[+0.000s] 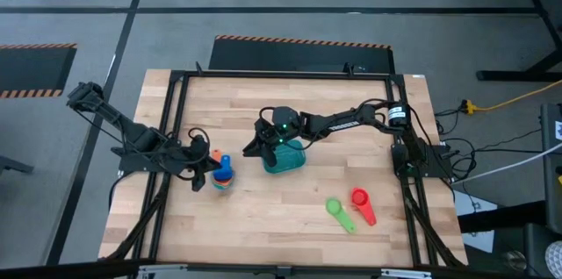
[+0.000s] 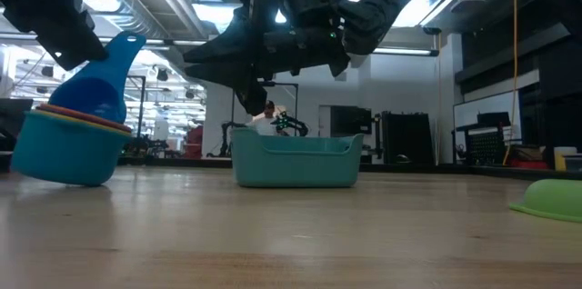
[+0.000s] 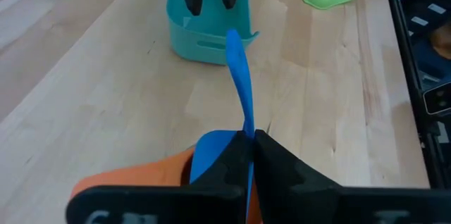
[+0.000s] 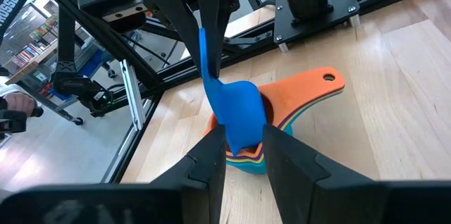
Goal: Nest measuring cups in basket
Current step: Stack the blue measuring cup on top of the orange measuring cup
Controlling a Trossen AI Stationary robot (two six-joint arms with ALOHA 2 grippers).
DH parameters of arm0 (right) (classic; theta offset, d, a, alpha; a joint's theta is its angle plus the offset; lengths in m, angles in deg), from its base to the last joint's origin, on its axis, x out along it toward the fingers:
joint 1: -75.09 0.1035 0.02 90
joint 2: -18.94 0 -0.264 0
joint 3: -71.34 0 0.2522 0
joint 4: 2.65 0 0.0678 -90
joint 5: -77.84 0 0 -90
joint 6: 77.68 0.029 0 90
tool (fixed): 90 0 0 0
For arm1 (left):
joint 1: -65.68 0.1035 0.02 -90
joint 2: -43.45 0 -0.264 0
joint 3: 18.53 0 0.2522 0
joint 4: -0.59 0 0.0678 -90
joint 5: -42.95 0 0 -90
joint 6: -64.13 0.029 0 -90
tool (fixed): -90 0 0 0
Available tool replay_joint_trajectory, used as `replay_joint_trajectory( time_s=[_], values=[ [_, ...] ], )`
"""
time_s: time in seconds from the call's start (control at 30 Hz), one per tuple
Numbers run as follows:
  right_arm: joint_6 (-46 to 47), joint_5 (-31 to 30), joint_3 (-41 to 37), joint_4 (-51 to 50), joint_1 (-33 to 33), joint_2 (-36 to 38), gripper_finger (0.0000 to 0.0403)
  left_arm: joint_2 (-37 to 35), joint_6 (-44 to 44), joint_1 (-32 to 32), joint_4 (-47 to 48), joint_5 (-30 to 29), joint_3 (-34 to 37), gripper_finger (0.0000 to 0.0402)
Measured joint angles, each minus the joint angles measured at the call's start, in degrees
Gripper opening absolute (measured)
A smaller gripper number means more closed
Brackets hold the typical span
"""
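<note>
My left gripper [image 3: 250, 155] is pinched tight on the thin upright handle of the dark blue plastic measuring cup [image 4: 236, 115], which sits innermost in a nested stack [image 1: 224, 175] of small plastic scoops: a broad orange cup [image 4: 310, 86] just under it, thin yellow and red rims below that, and a light blue cup [image 2: 68, 148] outermost. From table level the stack looks tipped, its bottom edge partly off the pale wooden table [image 1: 290, 218], so I judge the grip on that one handle is carrying some of its weight. To do this step well I should keep the handle square between my fingers [image 3: 289, 175], lift slowly so the outer cups do not slide off the blue one, and travel level toward the small teal rounded-rectangular plastic basket [image 1: 285, 156], which stands near the table's middle, apart from the stack. My right gripper [image 2: 259, 98] hangs just above that basket's rim with its fingers partly apart and nothing between them; it will need to make room before I arrive. Farther off, near the table's right front, the green plastic cup [image 1: 338, 212] and the red plastic cup [image 1: 362, 203] lie just beside each other, not yet nested.
</note>
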Motion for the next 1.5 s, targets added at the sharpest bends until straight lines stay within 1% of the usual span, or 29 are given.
replay_joint_trajectory(
  time_s=[0.23, 0.53, 0.77, 1.03, 1.2, 1.43, 1.5],
  values=[
    [0.08, 0.01, 0.00, 0.00, 0.00, 0.00, 0.0100, -0.99, -1.60, 0.00, 0.23, 0.21, 0.05, 0.0003],
    [0.04, 0.00, 0.00, 0.00, 0.00, 0.00, 0.0100, -6.43, -3.37, 0.00, 0.31, -0.02, 0.10, 0.0002],
    [0.02, 0.02, 0.00, 0.00, 0.00, -0.01, 0.0100, -8.71, -11.94, 0.00, 0.11, -0.53, 0.10, 0.0001],
    [0.02, 0.02, 0.00, 0.00, 0.00, 0.00, 0.0100, -8.94, -19.74, -0.23, 0.07, -1.79, 0.10, 0.0001],
    [-0.01, 0.02, 0.00, 0.00, 0.00, -0.01, 0.0100, -8.90, -27.21, -2.82, 0.07, -6.47, 0.10, 0.0000],
    [-0.02, 0.02, 0.00, 0.00, 0.00, -0.02, 0.0100, -7.22, -34.73, -9.36, -0.03, -16.67, 0.11, 0.0000],
    [-0.02, 0.02, 0.00, 0.00, 0.00, -0.02, 0.0100, -5.96, -36.76, -11.42, -1.94, -19.37, 1.21, 0.0000]
  ],
)
